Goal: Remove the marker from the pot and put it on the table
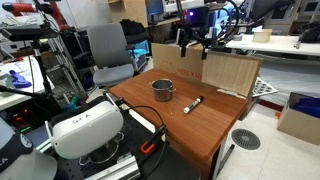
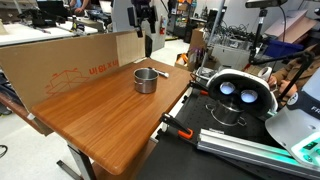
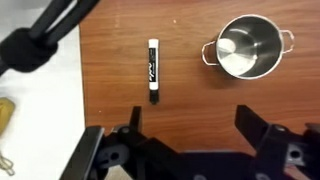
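Observation:
The marker (image 3: 153, 70), white with a black label and cap, lies flat on the reddish-brown table (image 3: 190, 40), outside and beside the silvery pot (image 3: 249, 47). The pot stands upright and looks empty. In an exterior view the marker (image 1: 194, 104) lies a short way from the pot (image 1: 163, 90) on the table (image 1: 205, 130). The pot (image 2: 146, 80) and table (image 2: 100, 115) also show in an exterior view; I can make out the marker there, behind the pot. My gripper (image 3: 190, 112) is open and empty, high above the table (image 1: 193, 42), (image 2: 148, 36).
A cardboard box (image 1: 225, 72) stands along the table's far side, also seen in an exterior view (image 2: 70, 58). A white headset-like device (image 1: 85, 128) and cables sit by the table's end. A grey chair (image 1: 108, 55) stands behind.

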